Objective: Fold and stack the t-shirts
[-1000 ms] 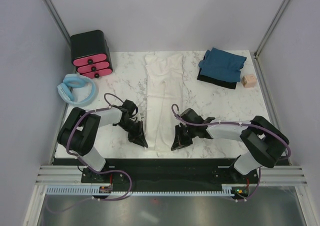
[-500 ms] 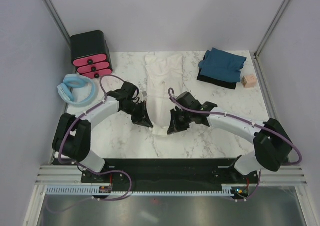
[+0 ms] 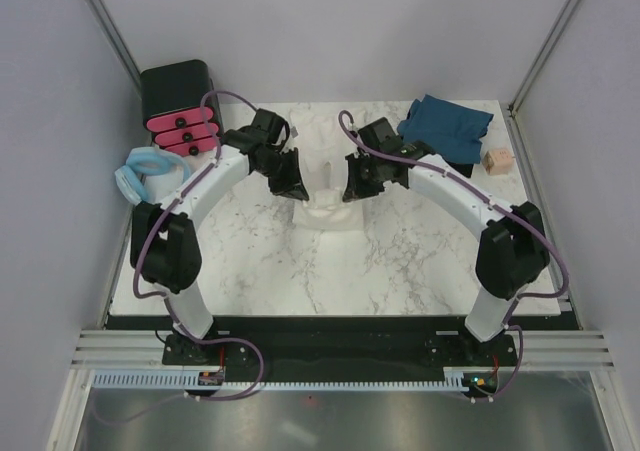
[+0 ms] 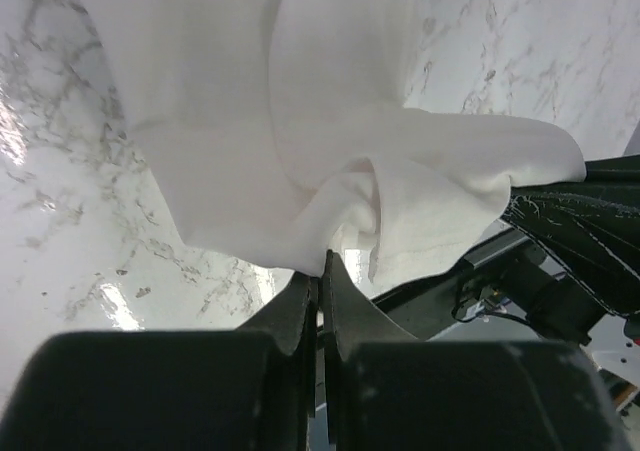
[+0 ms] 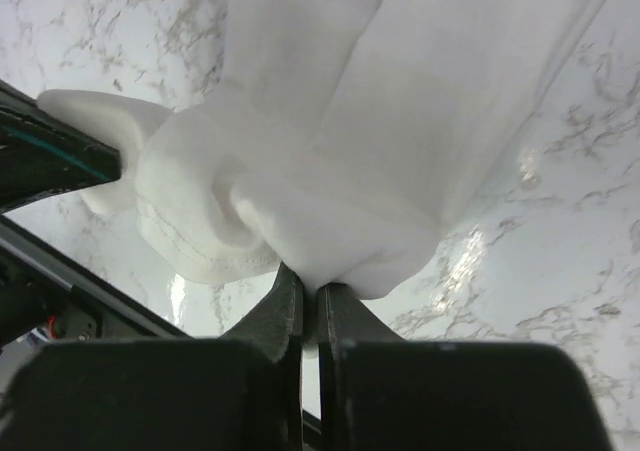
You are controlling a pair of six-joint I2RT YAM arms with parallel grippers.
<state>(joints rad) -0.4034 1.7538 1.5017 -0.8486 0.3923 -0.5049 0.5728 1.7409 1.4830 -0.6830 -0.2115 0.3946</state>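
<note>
The main risk is a lopsided fold: each pinch takes only a thin edge of the white shirt (image 3: 328, 214), so cloth may slip free if the arms pull apart or one runs ahead, and the bunch could land crumpled. The left gripper (image 4: 322, 269) and right gripper (image 5: 308, 289) are both clamped tight on that edge, side by side over the table's (image 3: 420, 261) far middle. The shirt hangs in soft rumpled folds, the rest on the marble beneath. The teal shirt (image 3: 447, 123) lies far right
</note>
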